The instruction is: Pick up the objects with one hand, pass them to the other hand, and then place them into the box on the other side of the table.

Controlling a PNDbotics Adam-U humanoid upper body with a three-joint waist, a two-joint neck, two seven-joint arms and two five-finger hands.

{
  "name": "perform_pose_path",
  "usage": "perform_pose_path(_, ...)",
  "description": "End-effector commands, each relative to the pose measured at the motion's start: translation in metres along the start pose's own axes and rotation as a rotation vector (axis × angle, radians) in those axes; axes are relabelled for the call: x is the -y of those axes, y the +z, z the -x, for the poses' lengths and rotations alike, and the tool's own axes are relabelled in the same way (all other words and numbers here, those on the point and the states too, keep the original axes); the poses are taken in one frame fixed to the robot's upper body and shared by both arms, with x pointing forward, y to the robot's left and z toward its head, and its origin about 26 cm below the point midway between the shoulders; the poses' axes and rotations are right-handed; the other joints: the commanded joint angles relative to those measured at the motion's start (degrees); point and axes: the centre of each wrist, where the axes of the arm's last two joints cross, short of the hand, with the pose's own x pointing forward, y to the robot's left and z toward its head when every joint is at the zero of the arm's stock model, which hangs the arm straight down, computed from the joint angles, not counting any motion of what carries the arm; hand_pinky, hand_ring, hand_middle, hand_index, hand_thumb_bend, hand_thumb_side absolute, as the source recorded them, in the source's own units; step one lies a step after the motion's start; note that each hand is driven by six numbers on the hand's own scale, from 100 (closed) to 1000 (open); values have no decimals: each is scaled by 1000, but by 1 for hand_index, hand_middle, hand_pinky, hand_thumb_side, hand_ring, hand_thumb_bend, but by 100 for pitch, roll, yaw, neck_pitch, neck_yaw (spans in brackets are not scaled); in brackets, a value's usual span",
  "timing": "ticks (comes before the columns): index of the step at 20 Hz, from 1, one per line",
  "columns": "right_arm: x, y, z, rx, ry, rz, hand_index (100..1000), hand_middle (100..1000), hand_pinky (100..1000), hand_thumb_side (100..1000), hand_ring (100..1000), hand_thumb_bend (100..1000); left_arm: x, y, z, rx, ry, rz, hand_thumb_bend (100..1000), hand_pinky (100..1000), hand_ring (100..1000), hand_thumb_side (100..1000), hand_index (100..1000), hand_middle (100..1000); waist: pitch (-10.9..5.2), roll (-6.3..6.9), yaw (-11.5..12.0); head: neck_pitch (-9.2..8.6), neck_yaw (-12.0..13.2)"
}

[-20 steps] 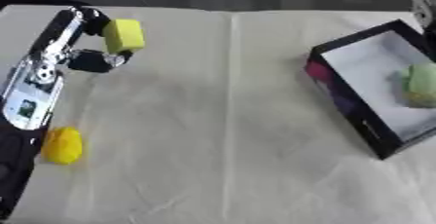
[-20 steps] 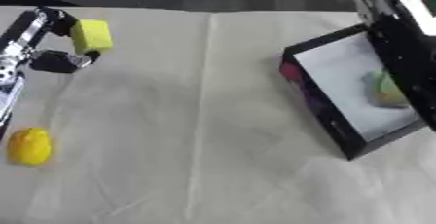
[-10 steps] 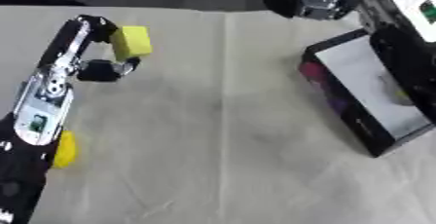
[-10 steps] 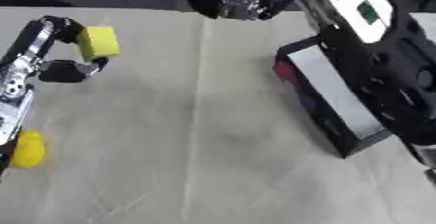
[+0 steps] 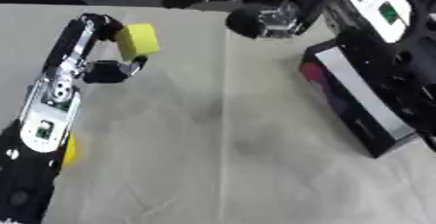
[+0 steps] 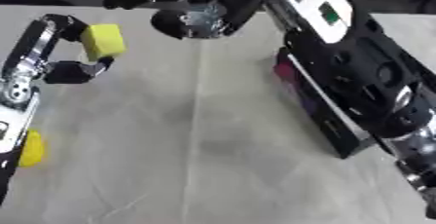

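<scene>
The left hand [image 5: 100, 47] pinches a yellow block [image 5: 137, 41] above the worktop [image 5: 213, 135], the right hand is open and empty, and the box [image 5: 354, 106] interior is hidden.

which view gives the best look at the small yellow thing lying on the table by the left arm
The right eye view: the yellow thing shows as a rounded shape beside the left arm. In the left eye view the arm covers most of it, leaving a thin yellow sliver.

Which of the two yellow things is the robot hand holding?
The yellow block, pinched in the left robot hand above the table. The other yellow thing is rounder and lies on the cloth beside the left arm, untouched.
</scene>
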Motion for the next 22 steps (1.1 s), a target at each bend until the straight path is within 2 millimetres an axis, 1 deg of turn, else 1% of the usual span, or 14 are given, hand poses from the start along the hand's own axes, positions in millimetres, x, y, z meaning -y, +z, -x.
perform_pose_path(1,6,-1,-4,-2,69,-1,1000,1000,1000,188,964,100,-5,-3,-14,44,-14,-31,130,698,566,100,459,421,-83,-28,11,-13,-47)
perform_pose_path(4,5,-1,3,-18,112,2,1000,1000,1000,101,959,100,-2,-3,-21,58,-10,-35,129,697,563,100,459,419,-65,-22,24,-13,-78)
perform_pose_path(7,6,0,10,-28,157,14,1000,1000,1000,100,951,100,0,-2,-29,74,-1,-41,127,693,558,100,455,414,-44,-11,46,-13,-131)
perform_pose_path(13,9,4,20,-26,261,57,1000,1000,994,100,937,100,6,2,-37,72,20,-45,128,688,551,100,450,408,-32,18,84,-13,-202)
perform_pose_path(18,9,8,33,-35,326,91,1000,992,982,100,929,100,11,4,-42,69,43,-52,123,682,546,100,448,406,-25,28,141,-13,-316)
perform_pose_path(22,9,12,42,-30,381,119,1000,981,971,100,938,100,18,5,-43,53,85,-40,121,676,541,100,446,404,-15,66,240,-13,-409)
